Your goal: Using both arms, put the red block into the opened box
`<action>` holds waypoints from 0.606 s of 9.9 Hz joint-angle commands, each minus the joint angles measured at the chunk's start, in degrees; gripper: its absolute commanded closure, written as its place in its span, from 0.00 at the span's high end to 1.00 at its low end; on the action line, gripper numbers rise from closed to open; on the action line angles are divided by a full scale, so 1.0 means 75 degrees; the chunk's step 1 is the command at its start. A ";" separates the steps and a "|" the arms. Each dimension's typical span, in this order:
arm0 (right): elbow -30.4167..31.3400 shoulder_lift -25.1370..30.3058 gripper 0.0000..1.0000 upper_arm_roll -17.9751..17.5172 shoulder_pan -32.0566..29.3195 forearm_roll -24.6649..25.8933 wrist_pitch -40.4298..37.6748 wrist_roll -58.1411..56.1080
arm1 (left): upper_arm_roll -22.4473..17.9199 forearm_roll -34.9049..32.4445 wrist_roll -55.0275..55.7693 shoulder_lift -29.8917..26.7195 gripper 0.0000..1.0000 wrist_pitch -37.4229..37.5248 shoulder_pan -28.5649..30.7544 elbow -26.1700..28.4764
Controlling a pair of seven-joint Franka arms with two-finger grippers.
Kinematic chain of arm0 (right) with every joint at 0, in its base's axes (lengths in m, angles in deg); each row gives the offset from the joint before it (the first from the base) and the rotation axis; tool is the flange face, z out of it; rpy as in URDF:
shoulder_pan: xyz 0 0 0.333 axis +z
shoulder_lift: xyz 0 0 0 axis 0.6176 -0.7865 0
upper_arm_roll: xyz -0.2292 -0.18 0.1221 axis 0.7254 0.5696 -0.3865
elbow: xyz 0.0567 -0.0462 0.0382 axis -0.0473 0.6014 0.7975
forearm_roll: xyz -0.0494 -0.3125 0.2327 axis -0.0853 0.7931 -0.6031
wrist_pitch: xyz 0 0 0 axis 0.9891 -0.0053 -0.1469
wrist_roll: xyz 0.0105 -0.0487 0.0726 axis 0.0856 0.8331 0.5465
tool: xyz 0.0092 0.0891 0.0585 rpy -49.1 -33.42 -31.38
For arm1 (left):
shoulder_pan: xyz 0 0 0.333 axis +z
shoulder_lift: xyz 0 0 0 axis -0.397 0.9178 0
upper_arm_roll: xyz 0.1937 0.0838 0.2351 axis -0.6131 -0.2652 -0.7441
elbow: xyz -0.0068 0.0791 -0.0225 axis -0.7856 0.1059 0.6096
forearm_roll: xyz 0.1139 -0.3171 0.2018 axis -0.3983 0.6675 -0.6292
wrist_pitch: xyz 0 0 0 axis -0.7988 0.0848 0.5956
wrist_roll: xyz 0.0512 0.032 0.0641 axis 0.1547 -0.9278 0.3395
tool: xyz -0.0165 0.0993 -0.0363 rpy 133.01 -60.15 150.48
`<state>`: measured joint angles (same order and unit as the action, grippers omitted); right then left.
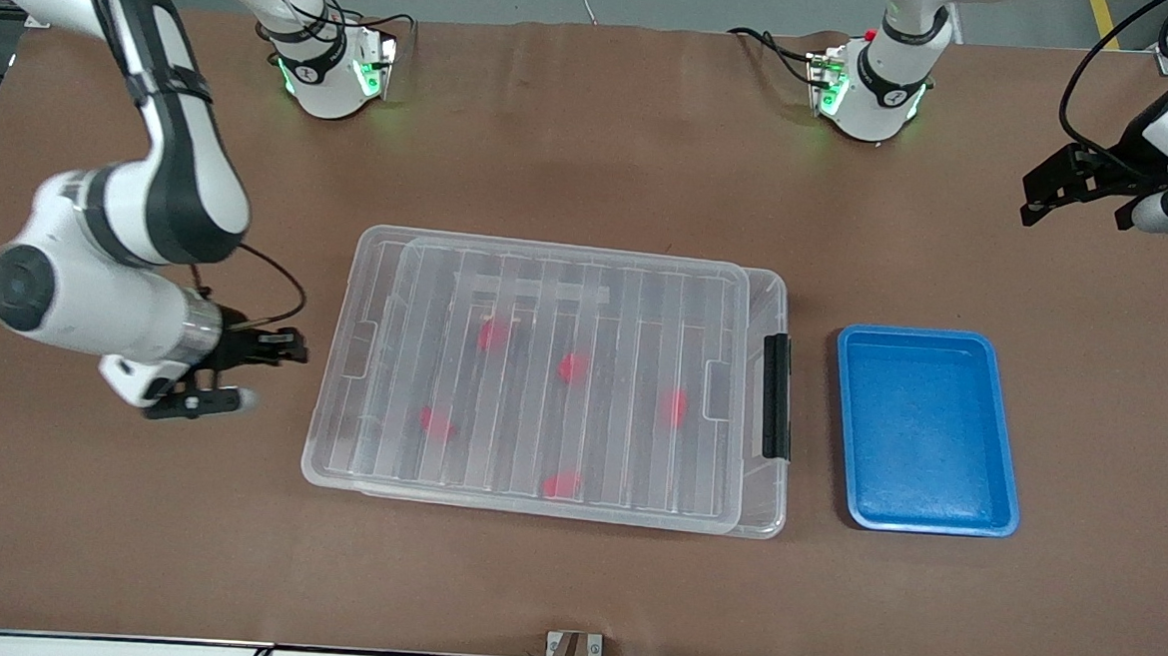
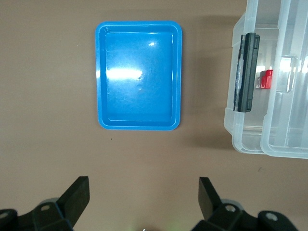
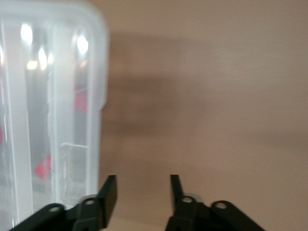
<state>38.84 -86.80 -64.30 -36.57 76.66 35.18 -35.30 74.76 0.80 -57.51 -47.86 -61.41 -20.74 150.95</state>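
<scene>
The box [image 1: 551, 376] lies in the middle of the desk [image 1: 570, 587] with its ribbed lid [image 1: 566, 297] resting on top, its long axis running from the right arm's end toward the left arm's end, the black latch handle [image 1: 776, 396] at the end that faces the blue tray [image 1: 923, 431]. Several red blocks [image 1: 573, 368] show blurred through the lid — they are already inside, while the tray holds nothing. The right pincer [image 1: 216, 379] is moving well above the desk, off the box's short end, the end away from the latch; its fingers stand apart with nothing between them, the box's rim close beside one of them in the right wrist view. The left pincer [image 1: 1076, 189] waits wide open and empty, up over the bare desk near its own end, well apart from tray and box. So the right arm is by far the nearer to the box — any next move on the lid or that end falls to it.
</scene>
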 commanded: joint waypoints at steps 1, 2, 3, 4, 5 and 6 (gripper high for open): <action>0.0135 0.1253 1.00 -0.0029 -0.0312 0.0671 -0.0610 0.0662 | 0.0149 -0.0147 0.0005 0.0031 1.00 -0.0108 0.0080 0.0237; 0.0124 0.1698 1.00 0.0099 -0.0523 0.0672 -0.0810 0.0580 | 0.0161 -0.0147 0.0005 0.0019 1.00 -0.0096 0.0080 0.0237; 0.0100 0.2086 1.00 0.0425 -0.0514 0.0660 -0.1137 0.0382 | 0.0161 -0.0147 0.0005 0.0019 1.00 -0.0096 0.0080 0.0225; 0.0019 0.2472 1.00 0.0881 -0.0479 0.0544 -0.1790 0.0171 | 0.0161 -0.0135 0.0005 0.0007 1.00 -0.0096 0.0080 0.0225; -0.0156 0.2743 1.00 0.1071 -0.0490 0.0416 -0.2481 -0.0144 | 0.0196 -0.0135 0.0005 0.0007 1.00 -0.0085 0.0080 0.0214; -0.0575 0.2792 1.00 0.1061 -0.0502 0.0414 -0.3138 -0.0159 | 0.0196 -0.0147 -0.0007 0.0019 1.00 -0.0084 0.0080 0.0213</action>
<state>36.46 -67.14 -56.26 -40.36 80.45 15.76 -35.95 75.33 0.72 -57.51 -47.87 -61.49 -20.73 150.94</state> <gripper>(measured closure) 0.000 0.000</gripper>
